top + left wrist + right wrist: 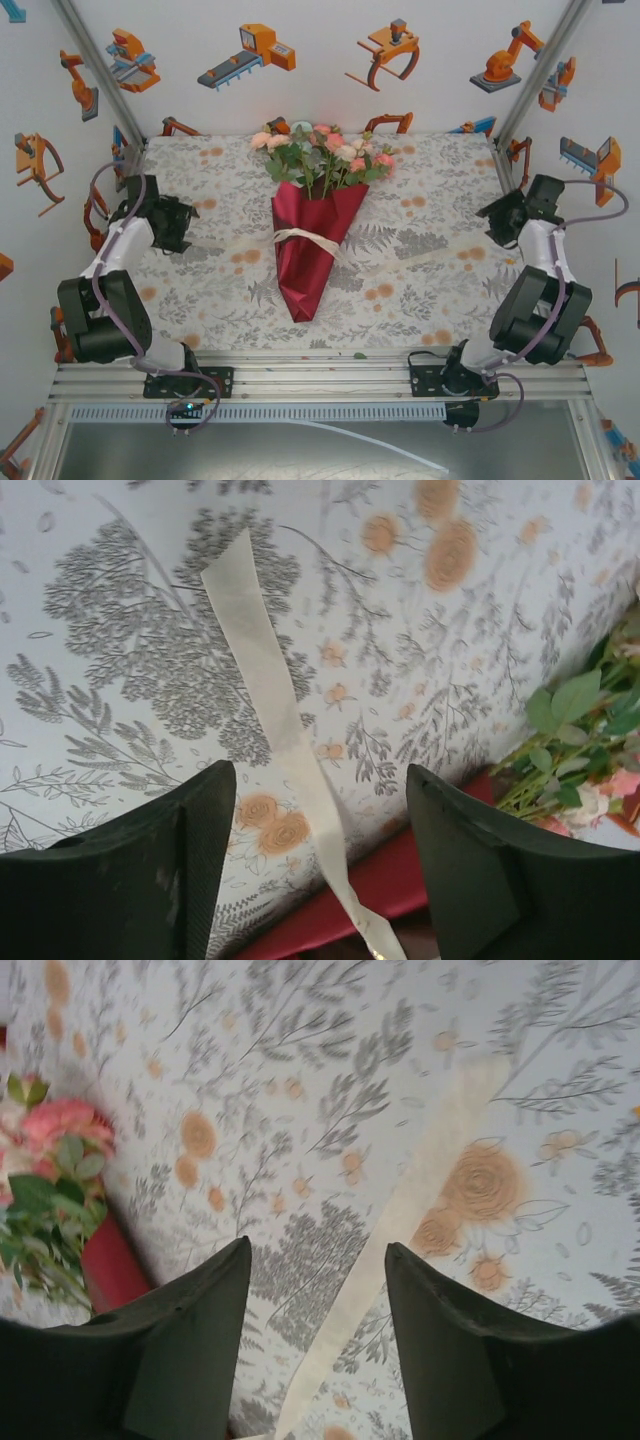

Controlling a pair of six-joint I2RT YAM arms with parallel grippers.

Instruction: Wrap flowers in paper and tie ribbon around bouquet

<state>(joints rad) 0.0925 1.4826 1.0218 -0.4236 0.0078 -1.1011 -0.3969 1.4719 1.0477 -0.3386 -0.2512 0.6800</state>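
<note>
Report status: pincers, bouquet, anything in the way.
Left pincer open, right pincer open, both empty. Bouquet in paper, ribbon banded round it, tails flat on table. Only a ribbon tail under each pincer.

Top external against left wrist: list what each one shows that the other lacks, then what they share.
Top external gives the whole bouquet, the ribbon banding its paper cone, and the right gripper off to the side. Left wrist gives the close-up: the left gripper is open, with a ribbon tail lying on the cloth between its fingers, ungripped. Both share that tail, red paper, flowers and the patterned cloth.
</note>
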